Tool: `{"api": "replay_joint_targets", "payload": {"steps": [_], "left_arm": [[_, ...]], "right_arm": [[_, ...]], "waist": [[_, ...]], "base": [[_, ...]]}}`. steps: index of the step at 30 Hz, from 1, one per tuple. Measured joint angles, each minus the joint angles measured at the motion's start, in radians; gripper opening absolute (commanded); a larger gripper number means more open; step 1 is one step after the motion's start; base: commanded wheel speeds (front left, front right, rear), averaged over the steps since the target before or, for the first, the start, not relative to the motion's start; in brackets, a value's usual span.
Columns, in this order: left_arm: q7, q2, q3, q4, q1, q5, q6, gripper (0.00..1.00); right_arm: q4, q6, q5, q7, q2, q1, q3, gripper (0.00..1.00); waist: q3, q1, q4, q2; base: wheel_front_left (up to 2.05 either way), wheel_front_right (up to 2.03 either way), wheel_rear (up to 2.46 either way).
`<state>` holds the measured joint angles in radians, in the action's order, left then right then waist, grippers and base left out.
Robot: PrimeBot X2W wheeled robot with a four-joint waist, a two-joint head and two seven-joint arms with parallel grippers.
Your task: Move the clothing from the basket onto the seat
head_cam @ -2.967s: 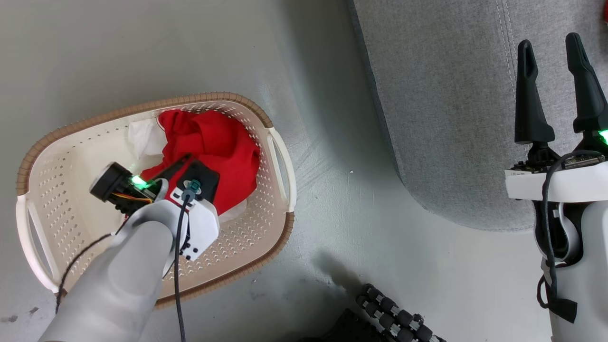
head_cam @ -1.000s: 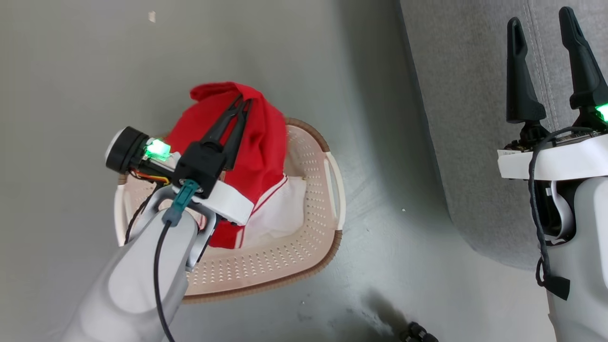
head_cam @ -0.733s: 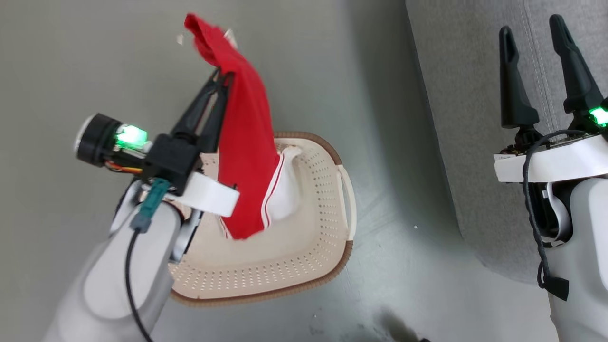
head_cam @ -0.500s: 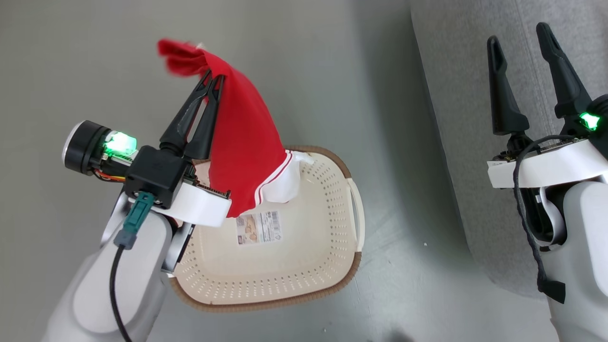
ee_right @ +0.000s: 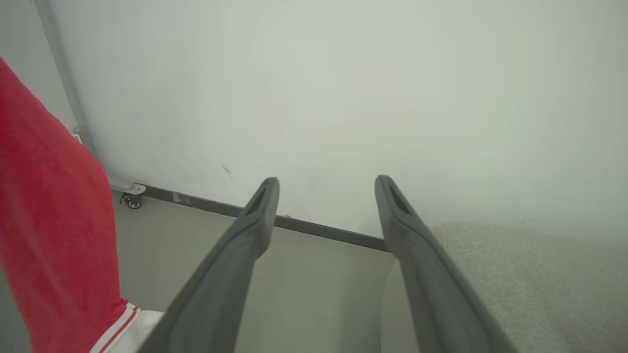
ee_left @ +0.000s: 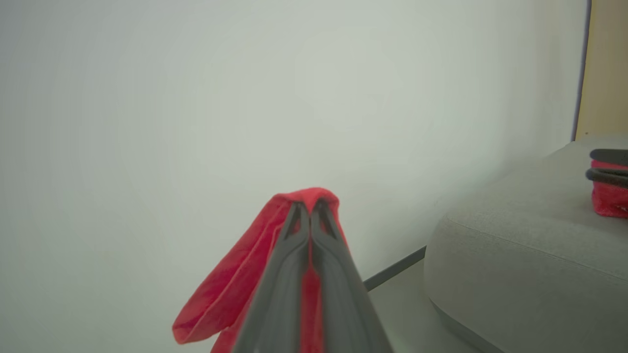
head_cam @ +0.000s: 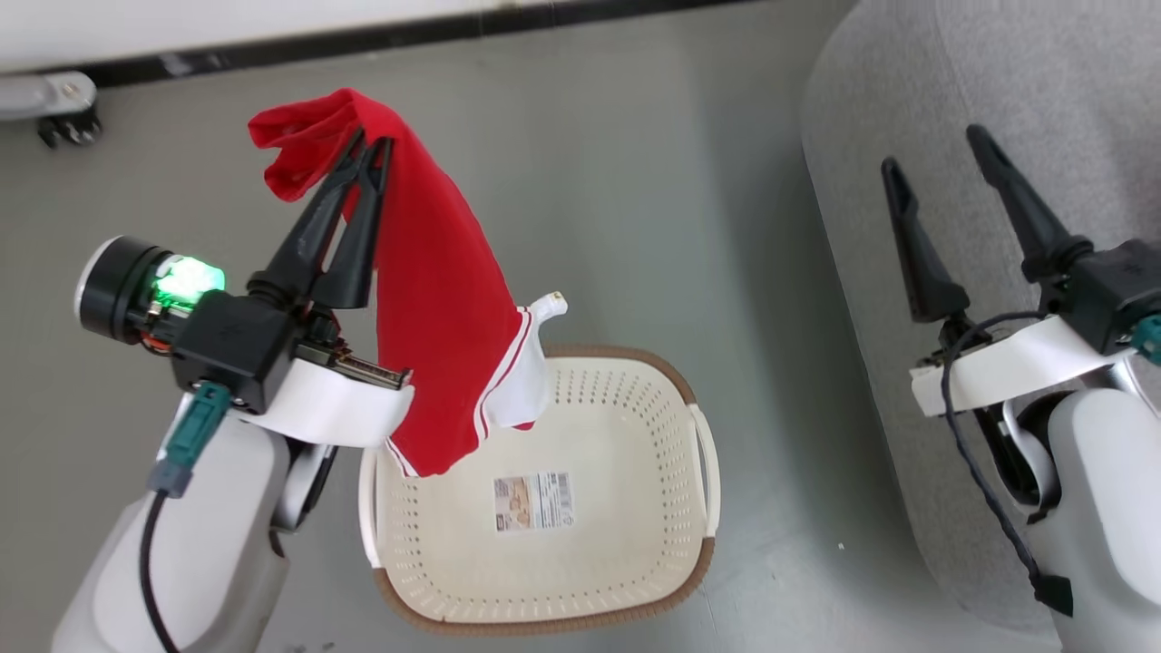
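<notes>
My left gripper is shut on the red clothing, which hangs from its tips well above the basket; white panels and striped trim dangle at its lower end. In the left wrist view the closed gripper pinches the red cloth. The cream basket with a brown rim holds no garment, just a label on its floor. The light-grey seat lies to the right. My right gripper is open above the seat's edge, with nothing between its fingers, as the right wrist view confirms. Another red garment lies on the seat.
A white wall with a dark skirting runs along the far side. A castor wheel sits at the far left by the wall. Grey floor separates basket and seat.
The left gripper has lifted the red garment wholly out of the basket. The head camera has tilted up, bringing the wall and skirting into view. The right gripper stays open.
</notes>
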<state>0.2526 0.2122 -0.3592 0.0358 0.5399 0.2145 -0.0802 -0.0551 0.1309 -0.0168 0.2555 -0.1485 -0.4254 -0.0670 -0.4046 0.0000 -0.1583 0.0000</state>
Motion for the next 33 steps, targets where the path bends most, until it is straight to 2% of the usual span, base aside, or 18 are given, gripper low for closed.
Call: {"api": "replay_joint_targets", "payload": {"steps": [14,21,25,33], "left_arm": [[0.000,0.043,0.033,0.019,-0.047,0.049,0.032,0.00],[-0.008,0.049,0.030,0.029,-0.046,0.058,0.050,0.00],[-0.036,0.048,0.019,0.029,-0.040,0.060,0.066,0.00],[-0.077,0.031,-0.022,0.026,-0.010,0.067,0.087,0.00]], "right_arm": [[-0.062,0.000,-0.005,0.000,-0.043,0.072,-0.115,1.00],[-0.096,0.000,-0.042,0.000,-0.053,0.097,-0.218,1.00],[-0.115,0.000,-0.071,0.000,-0.059,0.100,-0.293,1.00],[-0.143,0.000,-0.162,0.000,-0.044,0.114,-0.531,1.00]], "waist": [[0.171,0.0000,0.037,0.0000],[0.249,0.0000,0.053,0.0000],[0.290,0.0000,0.062,0.0000],[0.357,0.0000,0.082,0.0000]], "base": [[0.00,0.00,0.00],[0.00,0.00,0.00],[0.00,0.00,0.00],[0.00,0.00,0.00]]}}
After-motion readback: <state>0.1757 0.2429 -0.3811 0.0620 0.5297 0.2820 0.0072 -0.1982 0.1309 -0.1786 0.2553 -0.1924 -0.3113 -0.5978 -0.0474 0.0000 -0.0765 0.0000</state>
